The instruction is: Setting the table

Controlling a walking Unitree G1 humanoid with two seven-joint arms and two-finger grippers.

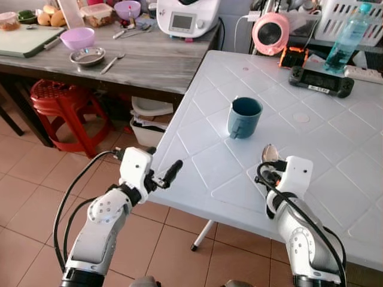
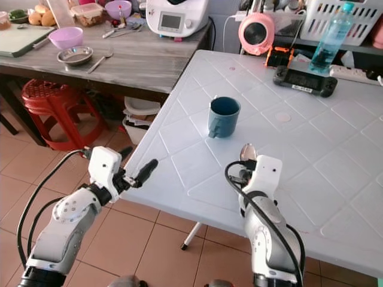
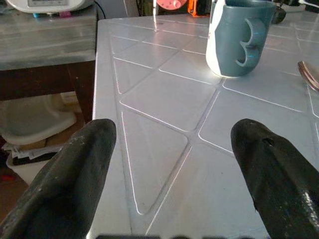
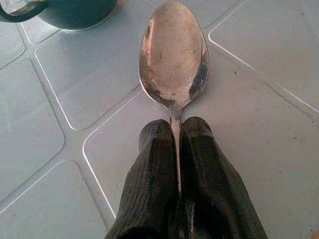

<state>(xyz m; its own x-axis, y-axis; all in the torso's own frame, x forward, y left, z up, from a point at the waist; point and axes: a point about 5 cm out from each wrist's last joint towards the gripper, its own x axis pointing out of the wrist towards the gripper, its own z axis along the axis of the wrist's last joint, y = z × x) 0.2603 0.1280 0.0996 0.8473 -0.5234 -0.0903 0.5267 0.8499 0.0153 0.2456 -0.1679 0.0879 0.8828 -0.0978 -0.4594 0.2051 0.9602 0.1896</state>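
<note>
Spoon was pinched by its handle between the closed fingers of the right gripper, bowl just ahead of the jaws, over the white table; blue mug already stood beyond it; left gripper hung wide open, empty, at the table's edge; spoon placement looked unfinished, other settings seemingly left

Home kitchen: food processor, bowls, dish rack.
</note>
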